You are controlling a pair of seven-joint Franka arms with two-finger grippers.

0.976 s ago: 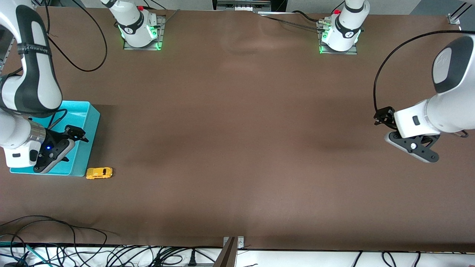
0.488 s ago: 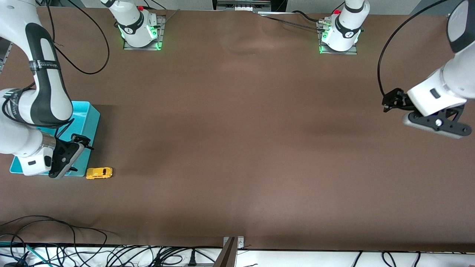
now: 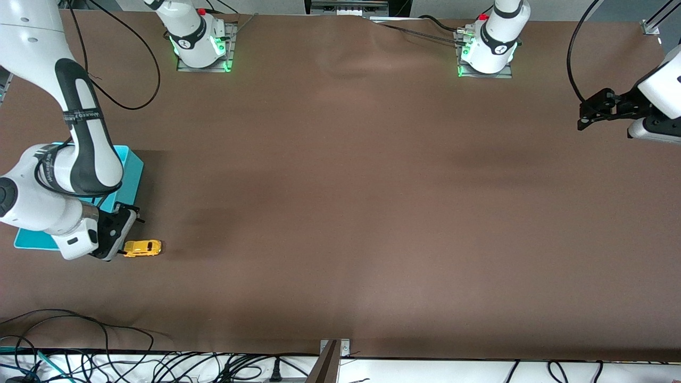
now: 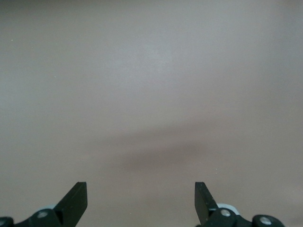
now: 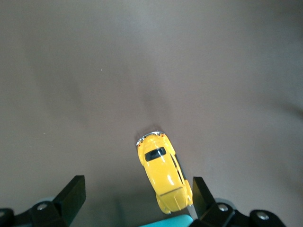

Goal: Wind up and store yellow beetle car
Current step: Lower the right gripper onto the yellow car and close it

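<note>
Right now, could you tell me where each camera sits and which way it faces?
Front view: high across the table, facing both arms' bases; shows yellow beetle car beside turquoise bin.
Left wrist view: looks down on bare table, open left gripper.
Right wrist view: looks down at the car, open right gripper.
Shared: front and right wrist views show the car.

A brown table [image 3: 340, 186] fills the view under even light. Black cables [image 3: 106, 351] tangle along its edge nearest the front camera.

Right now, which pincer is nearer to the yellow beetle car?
Right. The right pincer hangs open just beside the yellow beetle car; the left pincer waits open at the table's left-arm end.
</note>
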